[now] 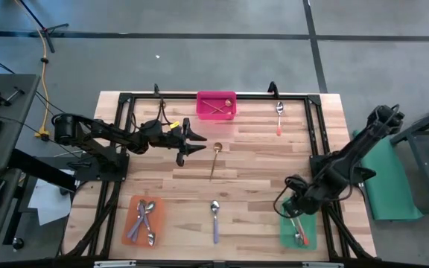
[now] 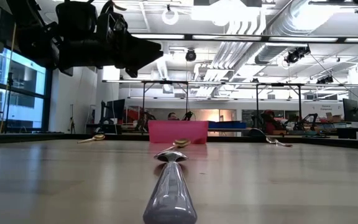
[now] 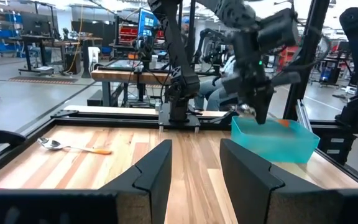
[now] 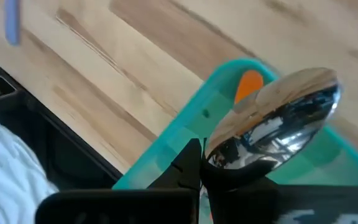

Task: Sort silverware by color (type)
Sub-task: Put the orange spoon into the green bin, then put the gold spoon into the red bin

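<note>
My right gripper (image 4: 199,165) hangs over the teal tray (image 4: 225,78) at the near right, shut on a spoon with a silver bowl (image 4: 278,127). An orange-handled spoon (image 1: 299,235) lies in that tray. My left gripper (image 1: 194,141) hovers open and level left of centre, beside a gold spoon (image 1: 214,160) flat on the table. A purple-handled spoon (image 1: 214,219) lies near the front edge, and an orange-handled one (image 1: 280,119) at the far right. Gold spoons lie in the pink tray (image 1: 203,112). Purple-handled spoons lie in the orange tray (image 1: 134,212). My right gripper pinches the spoon between its two fingers at the narrow end of the bowl (image 4: 219,158). The fingers slant down from above. The bowl sticks out past the fingertips, lifted clear above the teal tray. The gripper hides the handle.
A black frame (image 1: 315,134) runs round the work area. The right arm (image 1: 348,160) slants across the near right corner. In the low view the purple-handled spoon (image 2: 169,186) lies close in front and the pink tray (image 2: 178,132) stands at the back.
</note>
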You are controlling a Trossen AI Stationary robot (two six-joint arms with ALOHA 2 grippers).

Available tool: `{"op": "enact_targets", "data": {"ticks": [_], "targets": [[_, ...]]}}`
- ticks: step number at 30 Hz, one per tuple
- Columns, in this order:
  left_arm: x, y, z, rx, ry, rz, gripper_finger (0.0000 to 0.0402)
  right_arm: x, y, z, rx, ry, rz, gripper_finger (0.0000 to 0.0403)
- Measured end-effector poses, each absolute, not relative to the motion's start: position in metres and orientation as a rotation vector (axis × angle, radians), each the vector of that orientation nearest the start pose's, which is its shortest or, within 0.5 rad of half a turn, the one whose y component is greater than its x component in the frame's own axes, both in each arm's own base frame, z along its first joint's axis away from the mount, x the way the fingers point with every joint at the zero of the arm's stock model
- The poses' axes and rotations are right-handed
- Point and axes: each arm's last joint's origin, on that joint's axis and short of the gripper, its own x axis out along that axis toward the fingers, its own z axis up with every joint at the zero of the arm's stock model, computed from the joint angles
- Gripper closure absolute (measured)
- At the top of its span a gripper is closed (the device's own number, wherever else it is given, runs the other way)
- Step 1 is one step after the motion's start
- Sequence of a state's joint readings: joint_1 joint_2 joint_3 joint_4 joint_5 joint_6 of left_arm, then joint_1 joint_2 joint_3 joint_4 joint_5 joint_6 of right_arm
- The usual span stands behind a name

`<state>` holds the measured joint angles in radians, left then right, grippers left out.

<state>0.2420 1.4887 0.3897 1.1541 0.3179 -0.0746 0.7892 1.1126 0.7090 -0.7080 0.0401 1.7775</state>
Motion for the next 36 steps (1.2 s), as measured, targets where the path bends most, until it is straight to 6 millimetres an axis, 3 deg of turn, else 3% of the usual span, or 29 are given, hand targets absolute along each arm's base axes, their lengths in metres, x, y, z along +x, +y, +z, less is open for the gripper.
{"op": "enact_targets", "data": {"ticks": [6,24,36], "targets": [[0.253,0.053,0.18,-0.062,-0.043,-0.078,0.0273,0.132,0.139,0.184,1.162,1.285,-0.372,0.0403],[0.253,0.054,0.175,-0.052,0.01,-0.062,0.0273,0.127,0.138,0.18,1.092,1.332,-0.36,0.0398],[0.25,0.064,0.173,-0.071,0.044,-0.018,0.0273,0.125,0.139,0.181,1.106,1.407,-0.326,0.0277]]}}
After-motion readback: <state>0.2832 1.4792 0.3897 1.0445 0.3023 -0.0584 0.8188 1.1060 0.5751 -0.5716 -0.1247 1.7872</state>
